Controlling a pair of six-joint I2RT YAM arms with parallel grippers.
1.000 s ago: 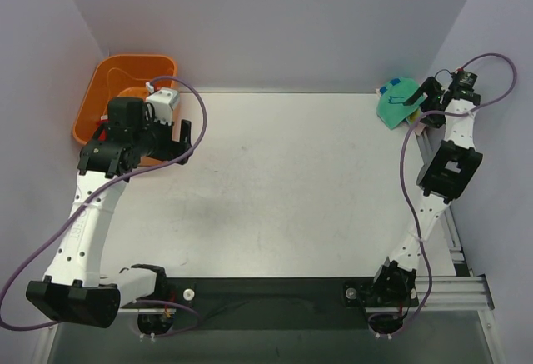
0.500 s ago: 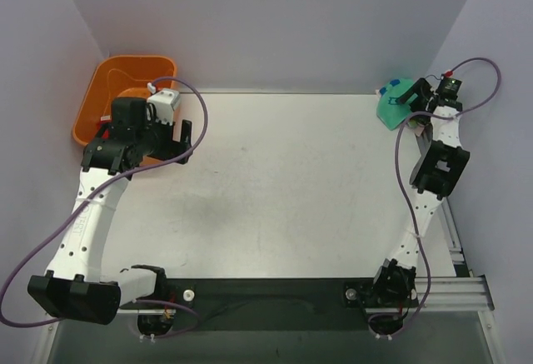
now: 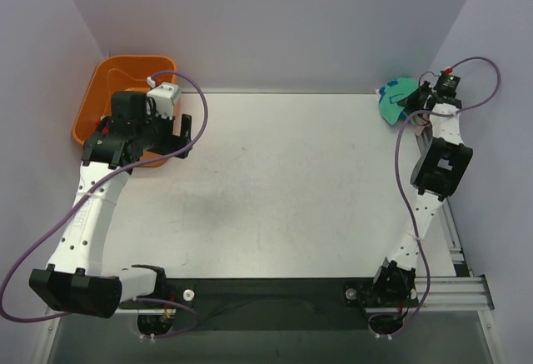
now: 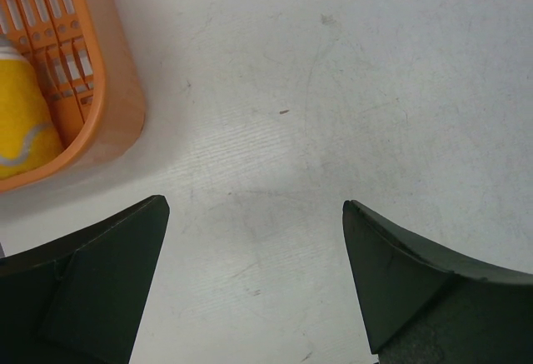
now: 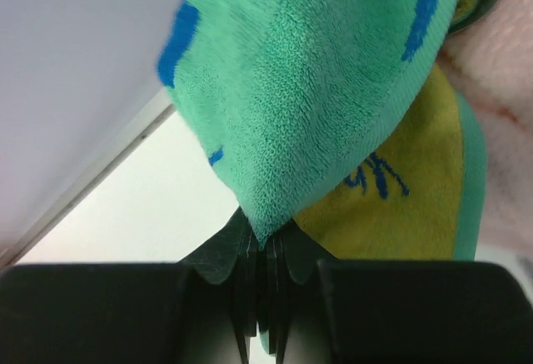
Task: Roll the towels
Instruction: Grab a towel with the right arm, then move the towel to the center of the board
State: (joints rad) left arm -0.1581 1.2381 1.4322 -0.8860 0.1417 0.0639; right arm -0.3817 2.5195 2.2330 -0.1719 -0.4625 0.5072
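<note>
The right gripper (image 5: 262, 247) is reaching to the far right corner of the table (image 3: 291, 181), its jaws pressed together and pinching the lower edge of the green towel (image 5: 308, 89). That towel is bunching up against the wall (image 3: 275, 22) in that corner, its green face showing blue marks and a yellow side with blue print hanging just behind the pinched edge. The pink towel (image 5: 500, 131) is lying right beside it, touching it, at the edge of the right wrist view.

The left gripper (image 4: 254, 206) is hovering over bare table near the far left corner, its jaws spread wide and holding nothing. The orange basket (image 4: 117, 106) is sitting just beside it, with a yellow thing (image 4: 21, 122) lying inside.
</note>
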